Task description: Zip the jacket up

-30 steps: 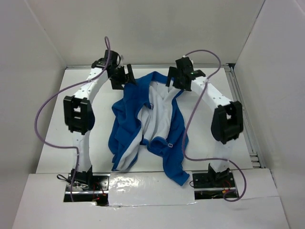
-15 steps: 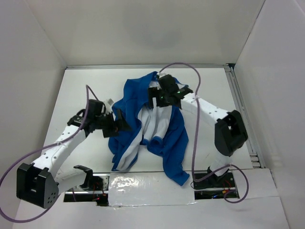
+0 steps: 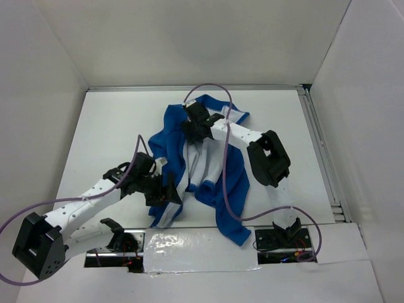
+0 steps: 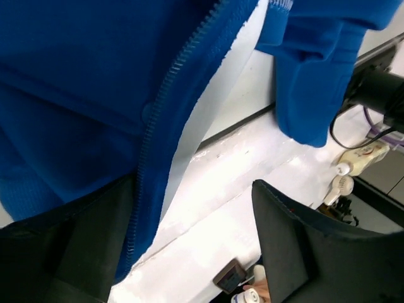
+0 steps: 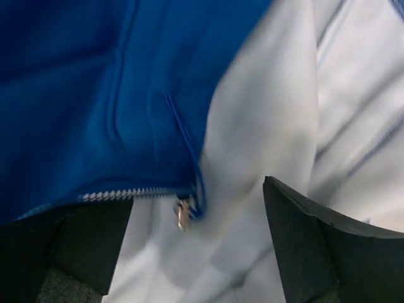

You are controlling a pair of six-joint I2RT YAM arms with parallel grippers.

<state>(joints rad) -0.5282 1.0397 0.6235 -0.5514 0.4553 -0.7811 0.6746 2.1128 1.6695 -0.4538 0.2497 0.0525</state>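
Jacket (image 3: 227, 183) unzipped; both jaws open. Right gripper (image 5: 199, 252) to be closed squarely on zipper pull (image 5: 184, 213), lower centre

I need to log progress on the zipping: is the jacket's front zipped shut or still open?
Open. The jacket lies rumpled with its front spread, white lining showing between the blue panels; the left wrist view shows one zipper edge running alone, unjoined.

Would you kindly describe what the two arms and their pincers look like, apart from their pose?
Both arms have white link segments joined by chunky black joint housings, on black bases at the table's near edge. A lavender cable loops loosely along the left arm and the right arm. The left pincer and right pincer have broad, matte black, wedge-shaped fingers. No markings are legible.
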